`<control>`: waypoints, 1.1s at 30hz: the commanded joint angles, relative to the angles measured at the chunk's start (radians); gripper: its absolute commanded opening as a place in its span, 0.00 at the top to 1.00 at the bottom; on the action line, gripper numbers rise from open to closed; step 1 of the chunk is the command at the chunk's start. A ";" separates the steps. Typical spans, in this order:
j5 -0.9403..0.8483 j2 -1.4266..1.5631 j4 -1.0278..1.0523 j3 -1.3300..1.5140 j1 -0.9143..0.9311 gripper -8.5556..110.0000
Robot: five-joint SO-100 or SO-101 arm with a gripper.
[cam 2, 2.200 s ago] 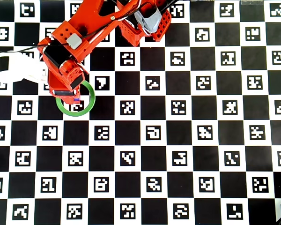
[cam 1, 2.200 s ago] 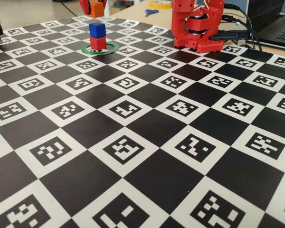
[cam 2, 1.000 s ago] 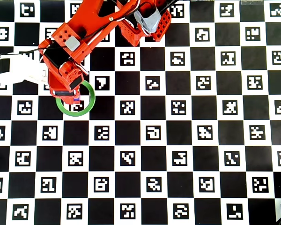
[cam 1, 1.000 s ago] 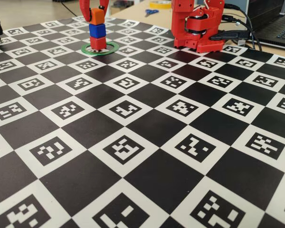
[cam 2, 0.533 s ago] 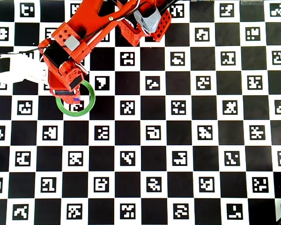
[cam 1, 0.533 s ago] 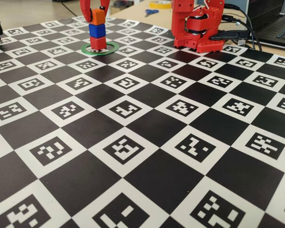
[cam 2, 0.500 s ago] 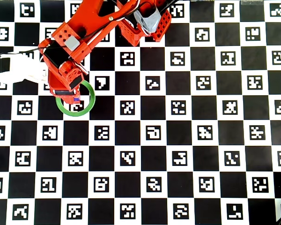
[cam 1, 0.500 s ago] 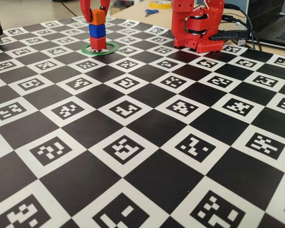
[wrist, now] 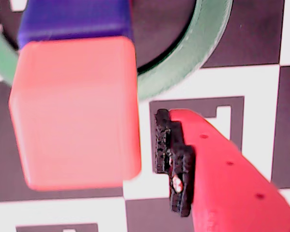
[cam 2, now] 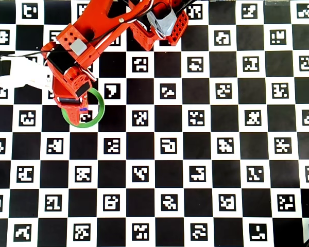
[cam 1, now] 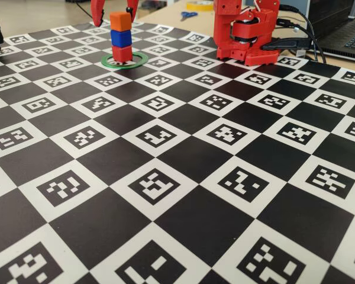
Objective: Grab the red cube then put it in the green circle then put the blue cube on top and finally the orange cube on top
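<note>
In the fixed view the stack stands at about 11 o'clock on the checkered board (cam 1: 183, 195): the red cube (cam 1: 122, 53) sits inside the green circle (cam 1: 139, 57), the blue cube (cam 1: 121, 37) on it, and the orange cube (cam 1: 120, 21) on top. Half a second ago the gripper's two fingers stood close against the sides of the orange cube. Now the gripper (cam 1: 113, 6) is spread wide and a little higher, one finger at the cube's 10 o'clock and the other at its 1 o'clock, both clear of it. The cube has been let go and rests on the blue one unaided, so I judge that the last placement is made and only the retreat of the arm is left. The column looks roughly straight, with the orange cube set a shade to the left of the blue. The wrist view agrees: the orange cube (wrist: 75, 111) fills the left side and the blue cube (wrist: 72, 19) shows at its 12 o'clock. An arc of the green circle (wrist: 193, 53) curves at 1 o'clock, and a strip of board shows between the cube and the black pad of the one finger (wrist: 174, 159) in view at 5 o'clock. In the overhead view the arm (cam 2: 77, 56) covers the stack, leaving the ring (cam 2: 96, 116) visible at about 9 o'clock on the board. Further right in the fixed view, the arm's base (cam 1: 247, 32) is at 1 o'clock. As for writing, I can read no brand, label or word. The board carries only square black-and-white coded markers, with no letters.
</note>
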 commanded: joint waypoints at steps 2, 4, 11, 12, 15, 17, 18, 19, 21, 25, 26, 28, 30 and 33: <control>0.018 0.137 0.074 -0.133 -0.015 0.59; 0.029 0.169 0.101 -0.149 -0.028 0.59; 0.242 0.270 0.121 -0.103 -0.123 0.62; 0.284 0.295 0.101 -0.064 -0.141 0.63; 0.387 0.367 0.046 0.046 -0.206 0.69; 0.442 0.420 0.003 0.124 -0.265 0.74; 0.465 0.449 -0.017 0.167 -0.301 0.77; 0.488 0.480 -0.037 0.210 -0.337 0.79; 0.525 0.523 -0.061 0.279 -0.417 0.84; 0.584 0.563 -0.124 0.396 -0.546 0.94; 0.589 0.566 -0.150 0.428 -0.569 0.97; 0.554 0.578 -0.204 0.497 -0.609 0.97; 0.494 0.614 -0.264 0.583 -0.643 0.97; 0.364 0.698 -0.359 0.719 -0.681 0.97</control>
